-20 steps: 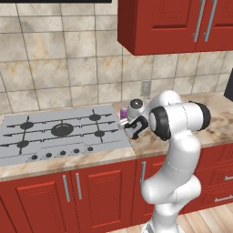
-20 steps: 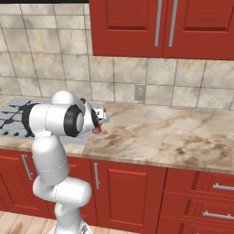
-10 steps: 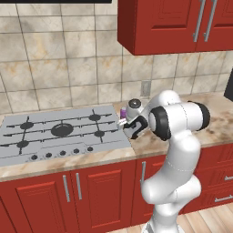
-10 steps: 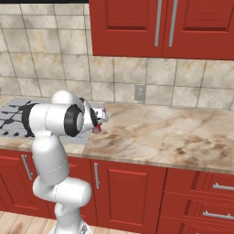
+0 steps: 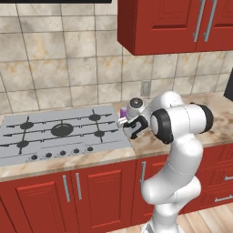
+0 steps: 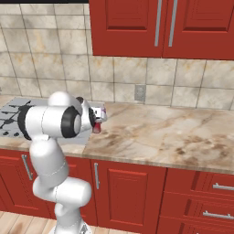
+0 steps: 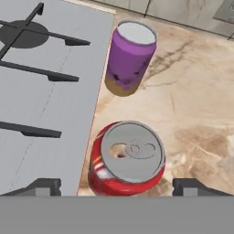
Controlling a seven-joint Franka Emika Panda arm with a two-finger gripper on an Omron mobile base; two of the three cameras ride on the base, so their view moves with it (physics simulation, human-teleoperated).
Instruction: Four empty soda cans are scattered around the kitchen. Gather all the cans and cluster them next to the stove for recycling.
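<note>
Arm (image 5: 175,150): glossy white rounded links, black bands at the joints, bulbous elbow housing; wrist ends in dark grey hardware

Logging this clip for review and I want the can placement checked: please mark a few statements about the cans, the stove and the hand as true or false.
1. The purple can stands upright on the counter beside the stove. True.
2. The red can lies tipped on its side. False: it stands upright, silvery top facing the hand camera.
3. The hand is clamped on the red can. False: its fingertips stand wide apart, either side of the can, not touching it.
4. Both cans sit on the burner grates. False: they are on the counter just off the stove's edge.
5. The red can is nearer the hand than the purple one. True.
</note>
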